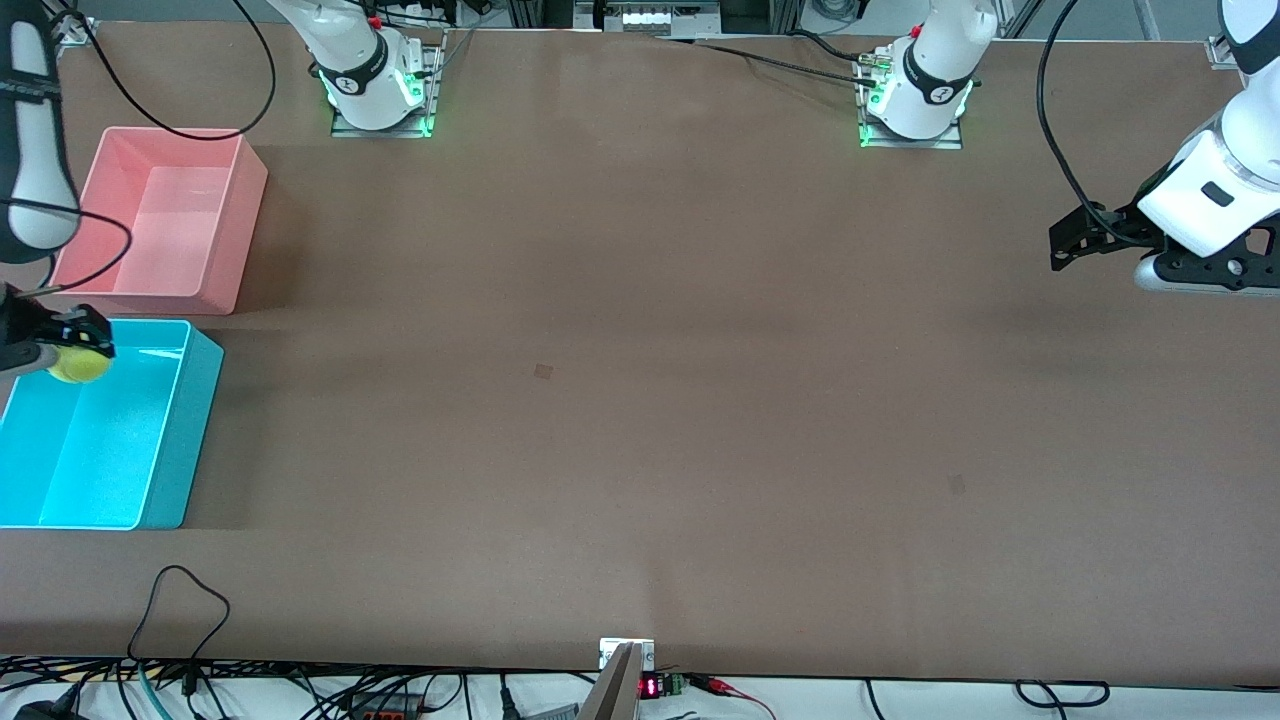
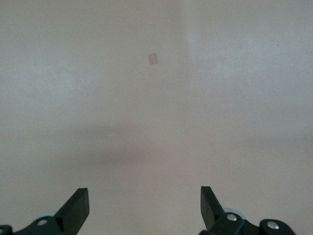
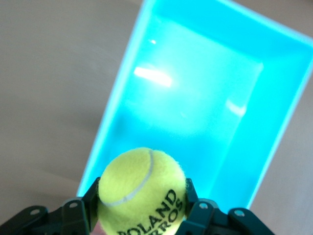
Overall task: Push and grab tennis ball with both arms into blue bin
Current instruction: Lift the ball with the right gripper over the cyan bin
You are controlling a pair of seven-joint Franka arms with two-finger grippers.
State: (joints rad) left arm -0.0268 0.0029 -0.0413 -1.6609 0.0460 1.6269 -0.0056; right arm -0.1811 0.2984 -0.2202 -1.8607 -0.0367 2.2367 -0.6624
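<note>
The right pincer grips the tennis ball directly above the blue bin, over the end nearest the pink bin. A release should drop it straight inside. The left pincer waits spread wide and empty, well away from the blue bin over bare tabletop.

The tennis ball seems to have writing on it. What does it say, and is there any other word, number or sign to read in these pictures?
"ROLAND" over "RROS", the second line cut off by the frame: dark print on the tennis ball, held in the right claw over the blue bin.
Red digits on a small display at the table's near edge: too small to read.
Round marks on both arm bases: unreadable.
</note>
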